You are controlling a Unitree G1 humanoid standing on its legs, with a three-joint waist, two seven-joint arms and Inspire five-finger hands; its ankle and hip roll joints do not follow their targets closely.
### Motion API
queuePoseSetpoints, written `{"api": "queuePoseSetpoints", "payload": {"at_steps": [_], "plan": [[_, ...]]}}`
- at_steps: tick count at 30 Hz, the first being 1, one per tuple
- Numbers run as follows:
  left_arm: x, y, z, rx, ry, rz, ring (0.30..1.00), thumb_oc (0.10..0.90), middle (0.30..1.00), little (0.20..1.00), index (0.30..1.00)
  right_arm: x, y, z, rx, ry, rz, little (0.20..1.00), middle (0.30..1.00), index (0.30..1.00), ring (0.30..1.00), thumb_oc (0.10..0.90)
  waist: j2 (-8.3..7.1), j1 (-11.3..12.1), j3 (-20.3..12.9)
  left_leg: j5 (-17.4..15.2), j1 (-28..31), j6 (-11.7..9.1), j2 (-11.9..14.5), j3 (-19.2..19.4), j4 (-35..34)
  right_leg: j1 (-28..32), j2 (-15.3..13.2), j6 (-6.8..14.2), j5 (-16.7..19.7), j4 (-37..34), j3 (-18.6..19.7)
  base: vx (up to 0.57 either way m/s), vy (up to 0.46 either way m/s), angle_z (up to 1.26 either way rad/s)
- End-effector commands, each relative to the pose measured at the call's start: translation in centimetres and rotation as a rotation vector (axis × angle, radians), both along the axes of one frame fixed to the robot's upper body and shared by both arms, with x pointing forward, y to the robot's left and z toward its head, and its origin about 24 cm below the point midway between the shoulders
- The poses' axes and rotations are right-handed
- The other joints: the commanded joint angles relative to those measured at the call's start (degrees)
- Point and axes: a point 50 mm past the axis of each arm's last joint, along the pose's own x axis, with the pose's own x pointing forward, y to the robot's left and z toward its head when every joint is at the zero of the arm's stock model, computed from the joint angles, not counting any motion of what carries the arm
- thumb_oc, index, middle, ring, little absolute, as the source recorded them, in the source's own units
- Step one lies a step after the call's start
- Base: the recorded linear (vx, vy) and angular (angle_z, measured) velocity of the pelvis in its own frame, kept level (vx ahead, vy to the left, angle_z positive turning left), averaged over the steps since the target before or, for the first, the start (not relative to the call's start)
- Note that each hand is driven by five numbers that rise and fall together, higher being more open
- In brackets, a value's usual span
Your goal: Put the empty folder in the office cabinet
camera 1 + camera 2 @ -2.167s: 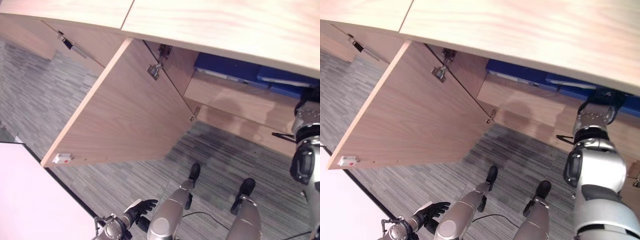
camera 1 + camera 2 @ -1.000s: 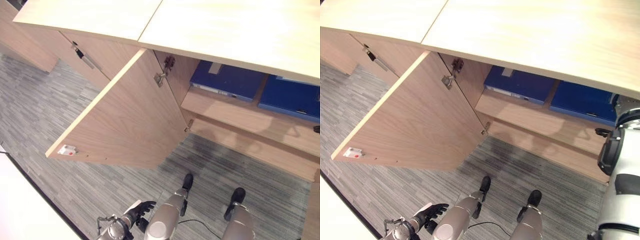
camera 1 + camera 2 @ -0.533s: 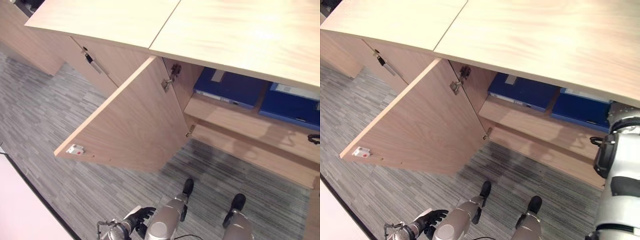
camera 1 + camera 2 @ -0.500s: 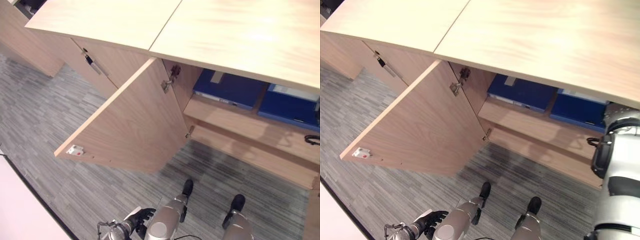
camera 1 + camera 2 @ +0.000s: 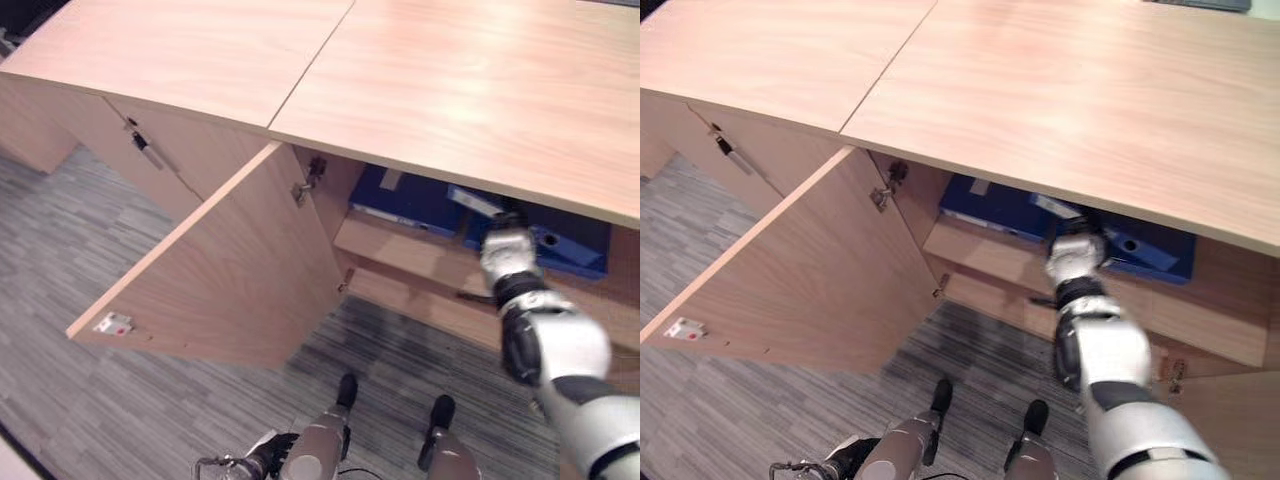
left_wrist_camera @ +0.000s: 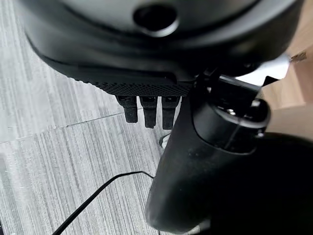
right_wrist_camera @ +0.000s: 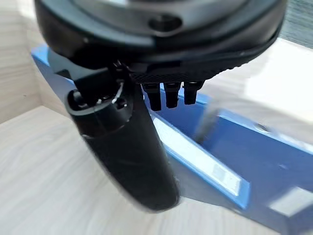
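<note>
The cabinet (image 5: pixel 470 110) stands with its left door (image 5: pixel 225 275) swung wide open over the grey carpet (image 5: pixel 60 240). Two blue folders lie flat on the upper shelf (image 5: pixel 985 250): the left folder (image 5: pixel 990 207) by the hinge side, the right folder (image 5: pixel 1145 250) beside it, with a third slanted on top of the right one. The right hand (image 5: pixel 1077 252) reaches into the cabinet at the gap between the folders, against the right folder's near corner. In the right wrist view its fingers (image 7: pixel 168 95) are spread open, nothing between them and the thumb, with the folder's labelled spine just beyond. The left hand (image 5: pixel 262 462) hangs low over the carpet, fingers open, holding nothing.
</note>
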Motion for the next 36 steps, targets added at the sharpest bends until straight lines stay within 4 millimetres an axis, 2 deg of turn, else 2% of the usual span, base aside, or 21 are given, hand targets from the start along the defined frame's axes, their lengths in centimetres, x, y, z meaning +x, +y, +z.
{"api": "queuePoseSetpoints", "payload": {"at_steps": [1,4,9,16,22,23,24,25,28,31,34,35,36], "plan": [[0.9,-0.6,-0.1,-0.014,-0.007,0.054,0.900,0.800,0.900,0.900,0.900,-1.1,1.4,4.8,-0.173,-0.310,-0.002,0.900,0.900,0.900,0.900,0.800,-2.76,-1.1,-1.2,-4.9,3.5,-1.6,3.0,-1.7,-4.2,3.2,-1.4,2.8,-9.8,5.3,2.0,0.03,-0.016,-0.12],[1.0,-1.0,-0.2,-0.011,0.001,0.073,0.900,0.800,0.900,0.900,0.900,-3.0,2.5,3.2,-0.214,-0.340,0.039,0.900,0.900,0.900,0.900,0.800,-3.37,-2.3,-1.7,-5.0,4.1,-1.5,3.2,-1.4,-4.5,3.4,-1.2,2.7,-9.6,5.1,2.2,0.02,-0.008,-0.08],[1.4,-1.4,-0.2,-0.014,-0.013,0.094,0.900,0.800,0.900,0.900,0.900,-5.0,2.4,1.7,-0.305,-0.353,0.072,0.900,0.900,0.900,0.900,0.800,-4.19,-3.5,-2.1,-5.2,4.9,-1.5,3.4,-0.9,-4.5,3.5,-1.3,2.7,-9.5,5.2,2.6,0.00,0.000,-0.01],[2.1,-1.5,-0.1,-0.017,-0.032,0.135,0.900,0.800,0.900,0.900,0.900,-6.6,1.0,-0.9,-0.367,-0.286,0.073,0.900,0.900,0.900,0.900,0.800,-4.67,-4.9,-2.6,-5.2,5.6,-1.5,3.7,-0.6,-4.8,3.9,-1.1,2.8,-9.6,5.2,2.9,0.00,-0.004,-0.01],[2.0,-1.3,-0.1,-0.007,-0.034,0.152,0.900,0.800,0.900,0.900,0.900,-8.3,0.7,-3.3,-0.396,-0.254,0.091,0.900,0.900,0.900,0.900,0.800,-4.56,-5.6,-2.5,-4.8,5.8,-1.6,3.9,-0.4,-5.4,4.1,-1.1,2.9,-9.7,5.0,2.9,0.00,0.000,0.00],[2.1,-1.2,-0.1,-0.006,-0.041,0.162,0.900,0.800,0.900,0.900,0.900,-8.6,0.5,-3.8,-0.394,-0.240,0.091,0.549,0.549,0.549,0.549,0.566,-4.50,-5.7,-2.5,-4.8,5.9,-1.6,3.9,-0.5,-5.4,4.1,-1.1,2.9,-9.7,5.1,2.9,0.00,0.000,0.00],[2.0,-1.1,-0.1,-0.005,-0.042,0.168,0.900,0.800,0.900,0.900,0.900,-8.9,0.4,-4.2,-0.398,-0.233,0.093,0.484,0.484,0.484,0.484,0.522,-4.48,-5.9,-2.5,-4.9,6.0,-1.7,4.0,-0.4,-5.5,4.1,-1.0,2.9,-9.7,5.2,2.8,0.00,0.000,0.00],[2.0,-1.0,-0.1,-0.006,-0.044,0.178,0.900,0.800,0.900,0.900,0.900,-9.1,0.3,-4.4,-0.402,-0.232,0.094,0.300,0.300,0.300,0.300,0.400,-4.48,-6.0,-2.5,-4.9,6.0,-1.7,4.0,-0.3,-5.4,4.1,-1.0,3.0,-9.7,5.2,2.8,0.00,0.000,0.00],[2.0,-0.7,-0.1,-0.003,-0.047,0.187,0.900,0.800,0.900,0.900,0.900,-9.7,0.0,-5.1,-0.423,-0.241,0.119,0.300,0.300,0.300,0.300,0.400,-4.42,-6.4,-2.4,-4.9,6.1,-1.7,4.2,-0.2,-5.5,4.0,-1.0,3.1,-9.8,5.5,2.8,0.00,0.000,0.00],[1.9,-0.2,0.0,-0.007,-0.054,0.188,0.900,0.800,0.900,0.900,0.900,-10.2,-0.2,-5.5,-0.520,-0.247,0.194,0.300,0.300,0.300,0.300,0.400,-4.37,-6.7,-2.1,-4.8,6.3,-1.8,4.3,-0.1,-5.6,3.8,-1.0,3.2,-9.7,5.7,2.9,0.00,0.000,0.00],[1.9,0.3,0.1,-0.002,-0.066,0.195,0.900,0.800,0.900,0.900,0.900,-10.9,0.0,-5.2,-0.745,-0.239,0.328,0.300,0.300,0.300,0.300,0.400,-4.62,-7.0,-1.8,-4.8,6.4,-1.9,4.6,0.1,-5.7,3.5,-1.1,3.3,-9.6,5.8,3.0,0.00,0.000,0.00],[2.1,0.7,0.3,-0.002,-0.081,0.201,0.900,0.800,0.900,0.900,0.900,-11.2,0.0,-4.8,-0.947,-0.218,0.421,0.300,0.300,0.300,0.300,0.400,-4.82,-7.2,-1.6,-4.7,6.3,-1.9,4.7,0.2,-5.6,3.4,-1.1,3.3,-9.6,5.9,3.0,0.00,0.000,0.00],[2.1,0.7,0.3,-0.002,-0.081,0.201,0.900,0.800,0.900,0.900,0.900,-11.2,0.0,-4.8,-0.947,-0.218,0.421,0.300,0.300,0.300,0.300,0.400,-4.82,-7.2,-1.6,-4.7,6.3,-1.9,4.7,0.2,-5.6,3.4,-1.1,3.3,-9.6,5.9,3.0,0.00,0.000,0.00]]}}
